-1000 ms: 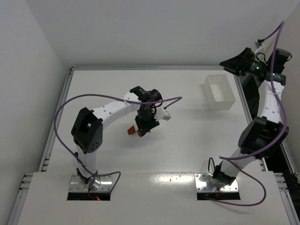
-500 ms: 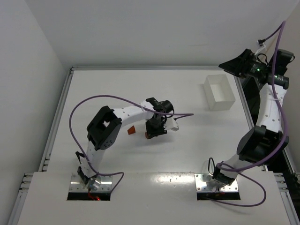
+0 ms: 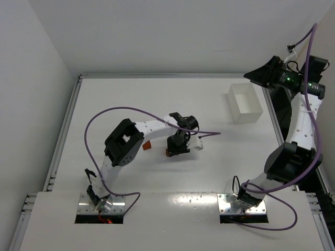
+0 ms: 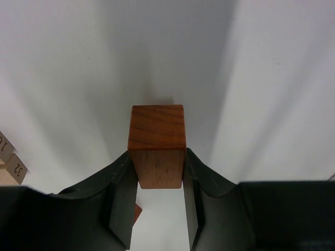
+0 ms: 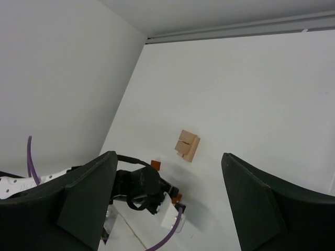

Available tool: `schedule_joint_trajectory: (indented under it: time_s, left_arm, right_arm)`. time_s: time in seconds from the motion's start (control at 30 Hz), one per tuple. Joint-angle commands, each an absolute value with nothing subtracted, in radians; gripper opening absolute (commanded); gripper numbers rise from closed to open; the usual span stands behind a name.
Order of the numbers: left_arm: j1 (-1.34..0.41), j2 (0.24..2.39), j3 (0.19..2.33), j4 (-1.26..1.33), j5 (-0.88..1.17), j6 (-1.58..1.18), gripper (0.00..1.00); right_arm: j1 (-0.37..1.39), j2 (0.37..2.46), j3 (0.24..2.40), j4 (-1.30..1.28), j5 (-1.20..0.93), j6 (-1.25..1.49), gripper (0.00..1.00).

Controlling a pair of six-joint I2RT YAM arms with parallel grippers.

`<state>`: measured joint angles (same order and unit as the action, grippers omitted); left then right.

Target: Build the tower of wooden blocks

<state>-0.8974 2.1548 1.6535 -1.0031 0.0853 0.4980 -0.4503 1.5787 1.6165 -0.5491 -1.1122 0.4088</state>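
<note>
My left gripper (image 3: pixel 177 148) is shut on a reddish-brown wood block (image 4: pixel 157 149). The block stands on end between the fingers (image 4: pixel 123 188), close above the white table. I cannot tell if it touches. A second reddish-brown block (image 3: pixel 147 146) lies loose just left of the gripper. A cluster of pale tan blocks (image 5: pixel 187 145) lies flat on the table. Its edge shows in the left wrist view (image 4: pixel 9 159), and the left arm hides it from the top camera. No stacked tower shows. My right gripper (image 3: pixel 266 73) is open and empty, raised high at the far right.
A white rectangular tray (image 3: pixel 245 103) stands at the far right, below my right gripper. The left arm's purple cable (image 3: pixel 120 111) loops over the table's left half. Metal rails (image 3: pixel 68 125) edge the table.
My left gripper has carried the reddish-brown block to the right and slightly nearer, away from the loose reddish-brown block. The left arm's elbow has swung right. The right arm has barely moved.
</note>
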Motion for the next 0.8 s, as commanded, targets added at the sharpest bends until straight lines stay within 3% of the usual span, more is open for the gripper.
schedule_joint_trajectory:
  time_s: [0.0,0.23,0.5,0.67,0.77]
  left_arm:
    - [-0.907,2.184,1.68,-0.971,0.138,0.526,0.24]
    - [-0.907,2.158,1.675,-0.925,0.198,0.505,0.59]
    - [-0.853,1.947,1.632,-0.792,0.236,0.349,0.63]
    - [-0.819,1.757,1.623,-0.746,0.149,0.236,0.86]
    - [-0.81,1.665,1.603,-0.726,0.08,0.17,0.95]
  right_arm:
    - [-0.456,1.543,1.681,-0.589,-1.118,0.351,0.78]
    - [-0.456,1.572,1.701,-0.615,-1.127,0.328,0.78]
    - [-0.428,1.604,1.755,-0.672,-1.059,0.246,0.78]
    - [-0.379,1.655,1.836,-0.815,-0.952,0.096,0.78]
    - [-0.304,1.695,1.916,-0.922,-0.852,-0.093,0.78]
